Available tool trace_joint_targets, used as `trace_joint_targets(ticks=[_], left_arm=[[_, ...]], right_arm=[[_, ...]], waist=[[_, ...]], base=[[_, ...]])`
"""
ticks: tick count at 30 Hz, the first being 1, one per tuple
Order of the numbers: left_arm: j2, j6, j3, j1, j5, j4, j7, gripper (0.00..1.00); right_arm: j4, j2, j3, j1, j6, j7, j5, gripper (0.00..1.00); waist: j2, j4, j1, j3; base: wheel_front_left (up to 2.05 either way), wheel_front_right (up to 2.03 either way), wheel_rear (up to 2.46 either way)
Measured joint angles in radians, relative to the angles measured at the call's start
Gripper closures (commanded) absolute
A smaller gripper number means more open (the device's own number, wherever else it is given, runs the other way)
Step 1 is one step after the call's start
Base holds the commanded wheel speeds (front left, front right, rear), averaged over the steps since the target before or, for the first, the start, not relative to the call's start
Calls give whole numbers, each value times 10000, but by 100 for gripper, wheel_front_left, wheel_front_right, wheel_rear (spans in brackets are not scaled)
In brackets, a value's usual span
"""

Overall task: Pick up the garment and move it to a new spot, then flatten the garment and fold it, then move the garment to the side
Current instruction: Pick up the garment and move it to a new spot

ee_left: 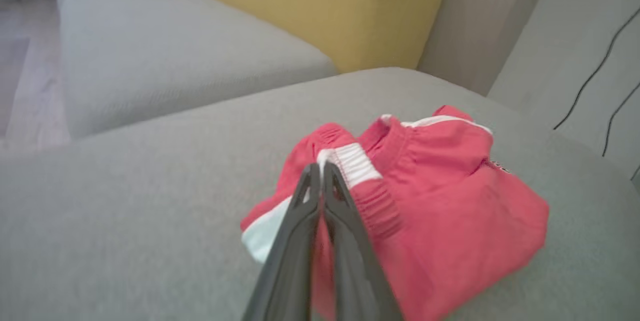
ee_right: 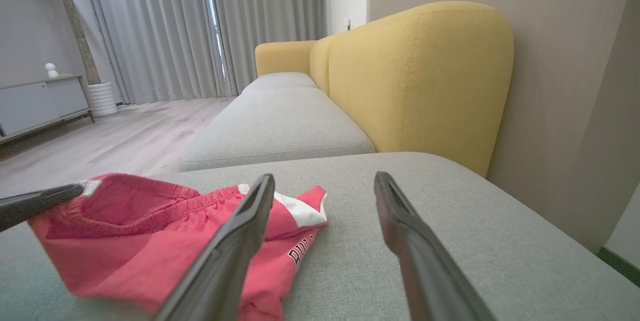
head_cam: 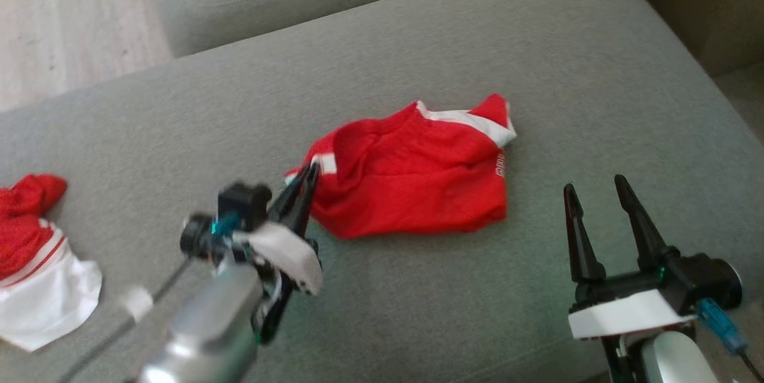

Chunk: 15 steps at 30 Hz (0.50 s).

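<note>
Nearest the lens, the left pincer [head_cam: 312, 169] clamps one corner of the garment [head_cam: 412, 177], which lies crumpled midway on the grey cushion [head_cam: 418, 37]; the right pincer [head_cam: 597, 183] gapes empty by the cushion's near edge. Only the pick-up looks begun; flattening and folding remain. The right wrist view adds a yellow backrest [ee_right: 425, 76] behind the cushion; the head view, a second cloth [head_cam: 36, 252] at its left end.
</note>
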Motion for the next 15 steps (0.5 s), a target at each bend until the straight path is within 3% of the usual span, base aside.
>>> trace_joint_targets(ticks=[1, 2, 9, 15], left_arm=[[-4, 157, 324, 357, 201, -405, -2, 5], [-13, 278, 675, 668, 499, -878, -10, 0], [-395, 1509, 3313, 3264, 3001, -3710, -15, 0], [-834, 1789, 4378, 5041, 4345, -5112, -17, 0]], right_arm=[[10, 2, -40, 57, 0, 0, -23, 0], [36, 8, -117, 86, 0, 0, -59, 0], [345, 23, -594, 250, 0, 0, -117, 0], [585, 31, -905, 725, 0, 0, -105, 0]], waist=[[0, 93, 0, 19], [0, 201, 0, 31], [0, 1143, -1, -236], [0, 1908, -2, -661]], base=[[0, 0, 0], [0, 0, 0], [0, 0, 0], [0, 0, 0]])
